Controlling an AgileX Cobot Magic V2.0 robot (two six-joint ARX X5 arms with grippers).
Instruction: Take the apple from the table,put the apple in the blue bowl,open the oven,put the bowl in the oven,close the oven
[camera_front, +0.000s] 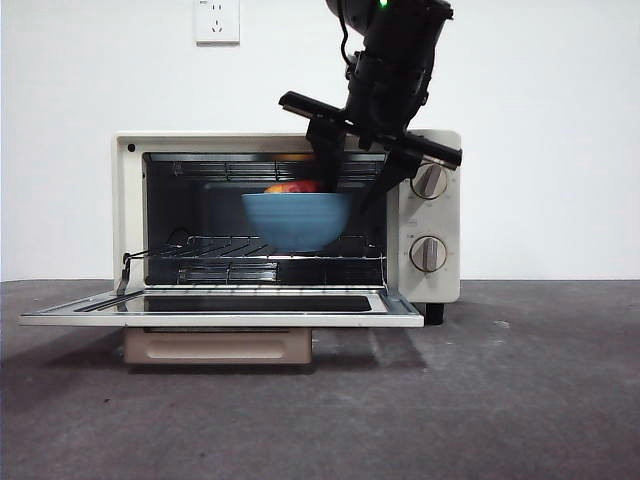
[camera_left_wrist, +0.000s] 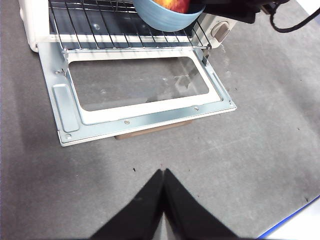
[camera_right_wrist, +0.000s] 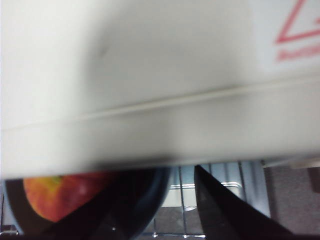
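Note:
The cream oven (camera_front: 130, 210) stands with its door (camera_front: 220, 318) folded down flat. The blue bowl (camera_front: 295, 222) rests in the oven mouth on the wire rack (camera_front: 230, 262), and the red-yellow apple (camera_front: 292, 187) lies in it. My right gripper (camera_front: 348, 195) reaches down from above and is part open at the bowl's right rim. In the right wrist view the apple (camera_right_wrist: 60, 195) and the dark bowl rim (camera_right_wrist: 150, 205) show under the oven's top edge (camera_right_wrist: 150, 75). My left gripper (camera_left_wrist: 163, 172) is shut and empty, hovering over the table (camera_left_wrist: 250, 150) in front of the door (camera_left_wrist: 140, 82).
Two grey knobs (camera_front: 430, 182) (camera_front: 428, 253) sit on the oven's right panel, close to the right arm. The beige handle (camera_front: 215, 345) hangs under the open door. A wall socket (camera_front: 217, 20) is above the oven. A blue-edged table border (camera_left_wrist: 295, 220) shows near the left gripper.

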